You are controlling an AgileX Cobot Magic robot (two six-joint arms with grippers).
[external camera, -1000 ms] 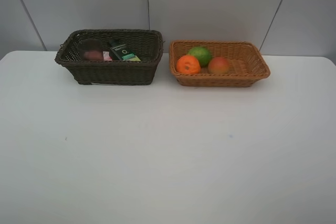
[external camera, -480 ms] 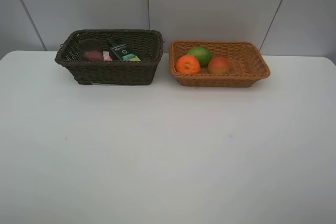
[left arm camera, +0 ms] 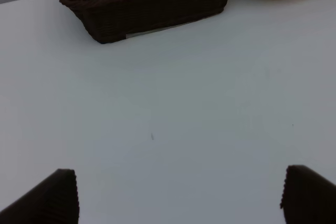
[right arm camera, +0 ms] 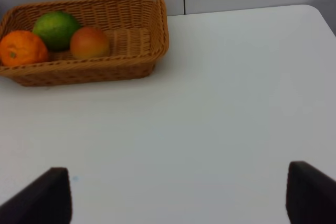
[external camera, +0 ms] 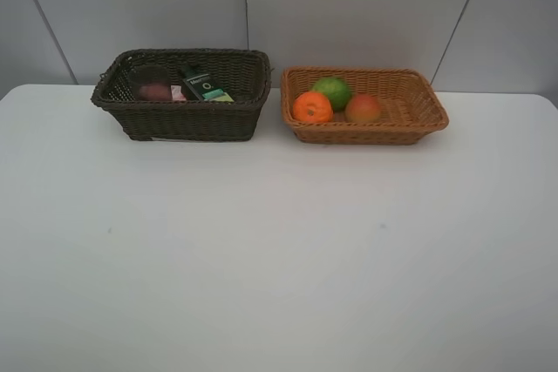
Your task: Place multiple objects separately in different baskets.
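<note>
The left gripper (left arm camera: 178,195) and the right gripper (right arm camera: 176,195) both stand wide apart over the bare white counter (external camera: 279,250), holding nothing. In the upper part of the exterior view, the dark brown wicker basket (external camera: 187,119) holds the dark green pump bottle (external camera: 203,84), the pink squeeze bottle (external camera: 177,93) and the translucent purple cup (external camera: 153,84). Just beside it on the right, the light orange-tan wicker basket (external camera: 410,111) holds the orange (external camera: 312,107), the green citrus fruit (external camera: 333,91) and the red-orange peach (external camera: 363,109).

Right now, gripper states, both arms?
Left gripper: open, holding nothing, over bare table.
Right gripper: open, holding nothing, over bare table.
</note>
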